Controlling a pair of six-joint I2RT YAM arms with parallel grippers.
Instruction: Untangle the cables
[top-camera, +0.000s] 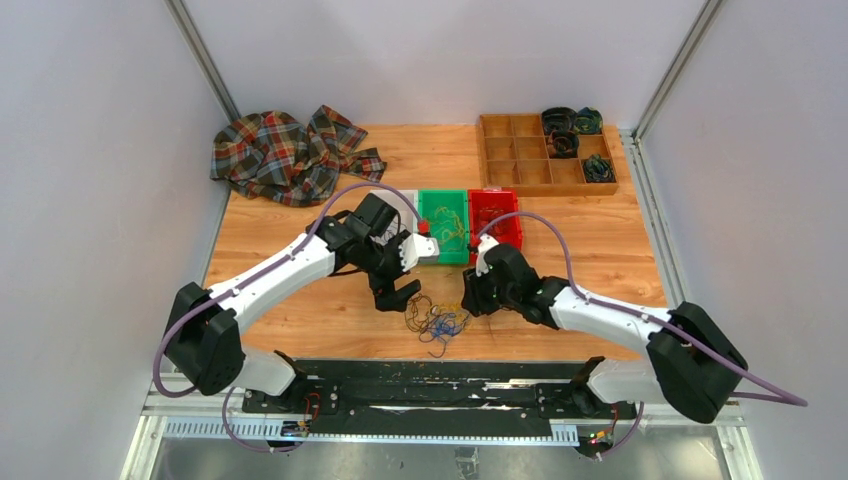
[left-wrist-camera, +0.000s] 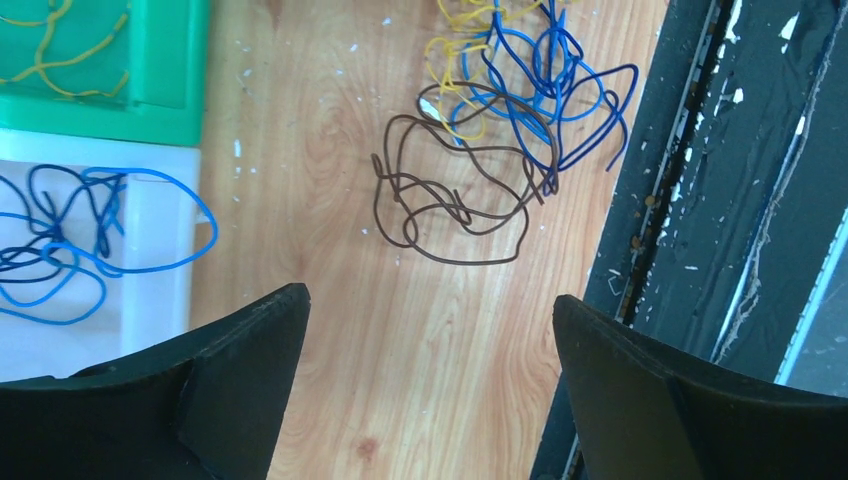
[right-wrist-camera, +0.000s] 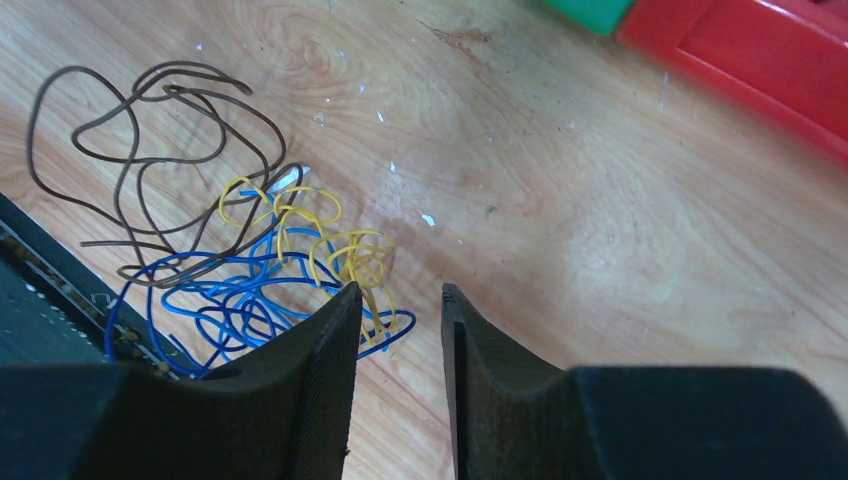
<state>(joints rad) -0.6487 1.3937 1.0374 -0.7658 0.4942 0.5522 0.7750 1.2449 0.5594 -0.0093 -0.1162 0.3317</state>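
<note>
Cables sat in one loose tangle on the table, near the front edge, at 6 o'clock from the green bin. Red bin was touching the green one at its 3 o'clock side.

Left gripper hung at 10 o'clock from the tangle. Its fingers were spread wide with only bare wood between them, holding nothing. In the left wrist view, the brown cable lay in open loops at 12 o'clock from the jaws. Blue cable and yellow cable were knotted together past it, overlapping its far edge. White bin was at 9 o'clock with a blue bundle in it. A yellow bundle lay in the green bin beyond.

Right gripper was at 2 o'clock from the tangle, close to it. Its fingers were narrowed to a slim gap, not pressed together. Yellow and blue strands reached into the mouth of that gap beside the left finger, not visibly clamped.

Plaid cloth was at the table's 11 o'clock corner, and the wooden tray at 1 o'clock.
</note>
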